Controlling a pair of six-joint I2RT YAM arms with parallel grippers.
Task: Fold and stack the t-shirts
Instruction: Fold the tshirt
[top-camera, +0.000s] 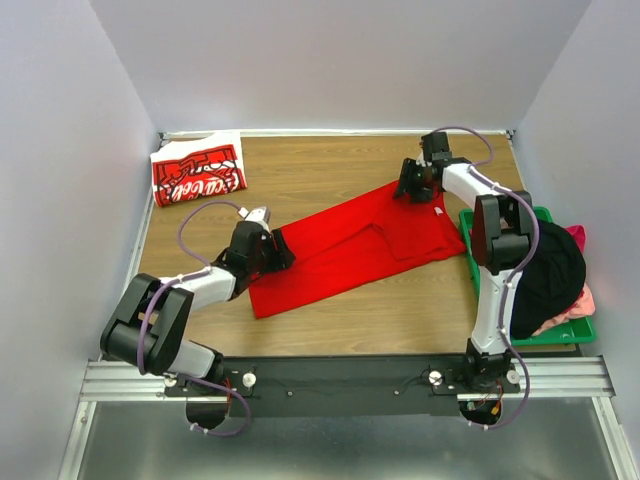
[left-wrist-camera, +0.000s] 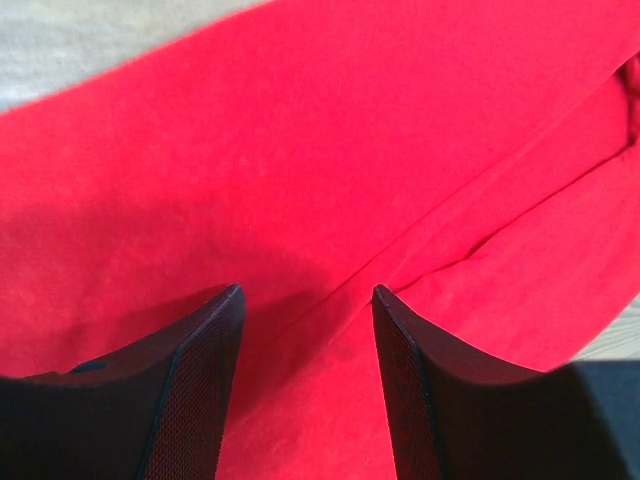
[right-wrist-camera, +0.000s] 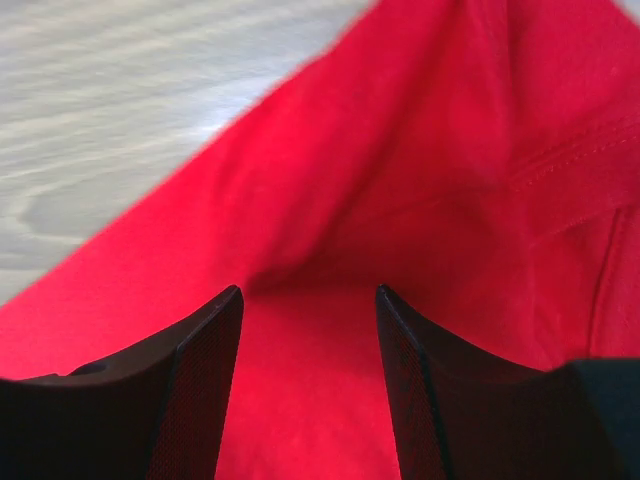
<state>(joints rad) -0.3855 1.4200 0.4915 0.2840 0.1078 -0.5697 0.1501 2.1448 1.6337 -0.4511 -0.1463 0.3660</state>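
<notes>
1. Fingers (left-wrist-camera: 200, 400) of the left gripper (left-wrist-camera: 306, 290) stand spread, with nothing pinched between them. In the left wrist view the plain red t-shirt (left-wrist-camera: 300, 150) fills the gap and most of the frame.
2. Fingers (right-wrist-camera: 200, 400) of the right gripper (right-wrist-camera: 308, 290) are likewise spread apart. Red cloth (right-wrist-camera: 420, 200) lies past the tips, rumpled into a shallow hollow, with a stitched seam at the right of the frame. No cloth is clamped.
3. In the top view the plain red t-shirt (top-camera: 350, 250) lies in the centre of the frame as a long slanted band. It runs from lower left of centre up towards the right, flat on the wooden table (top-camera: 330, 165). A folded-over layer shows on its right half.
4. From above, the left gripper (top-camera: 275, 250) sits at the upper corner of the band's left end. The right gripper (top-camera: 408, 185) sits at the top edge of its right end, right of centre in the upper part of the frame.
5. A second shirt, the lettered t-shirt (top-camera: 198, 172), lies folded in the upper left of the frame. It is red with white script and a white edge, and is well apart from the plain one.
6. At the right edge stands a green crate (top-camera: 575, 335). It holds a black garment (top-camera: 550, 270) with pink cloth (top-camera: 582, 300) beside it. The plain shirt's right end lies just beside the crate.
</notes>
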